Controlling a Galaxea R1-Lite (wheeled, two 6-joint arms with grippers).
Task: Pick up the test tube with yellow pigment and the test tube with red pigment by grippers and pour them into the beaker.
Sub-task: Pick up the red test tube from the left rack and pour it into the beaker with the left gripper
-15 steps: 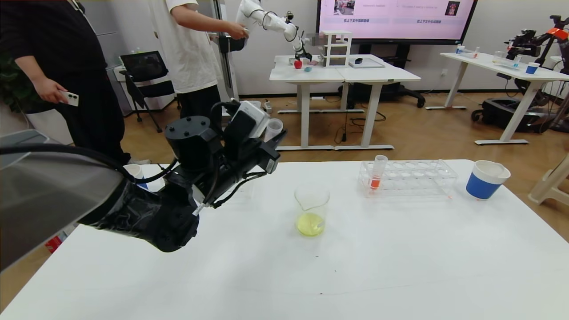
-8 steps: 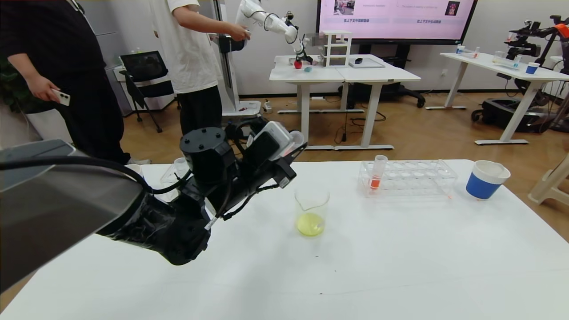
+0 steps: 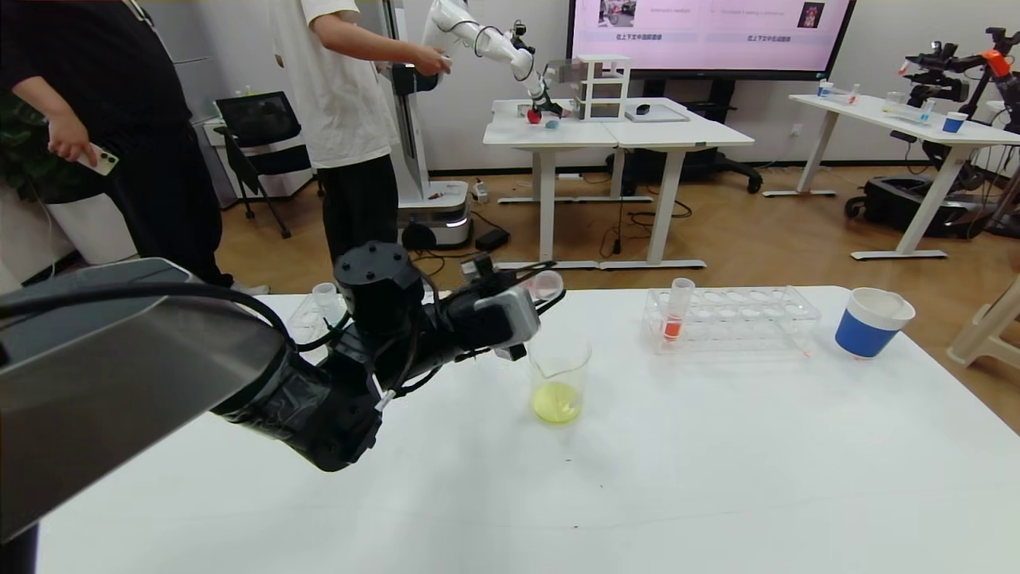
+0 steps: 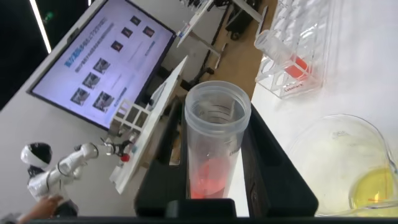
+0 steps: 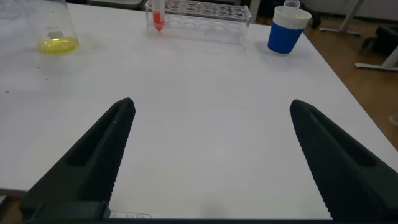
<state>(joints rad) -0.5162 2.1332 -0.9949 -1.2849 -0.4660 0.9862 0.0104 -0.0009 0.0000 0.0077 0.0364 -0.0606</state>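
My left gripper [image 3: 543, 288] is shut on the test tube with red pigment [image 3: 547, 282], held tilted just above and to the left of the beaker's rim. In the left wrist view the tube [image 4: 214, 143] sits between the black fingers [image 4: 273, 168], open mouth outward, with orange-red liquid low inside. The beaker [image 3: 559, 381] stands mid-table with yellow liquid at its bottom; it also shows in the left wrist view [image 4: 348, 168]. No tube with yellow liquid shows. My right gripper [image 5: 212, 104] is open and empty above the near table, out of the head view.
A clear rack [image 3: 741, 319] at the back right holds a second tube with orange-red liquid [image 3: 677, 309]. A blue-and-white paper cup [image 3: 872, 323] stands right of it. Another clear rack with an empty tube [image 3: 325, 295] sits behind my left arm. People stand beyond the table.
My left arm has moved right and lower with the red tube, from well left of the beaker to just beside its rim, and the tube now lies more tilted.
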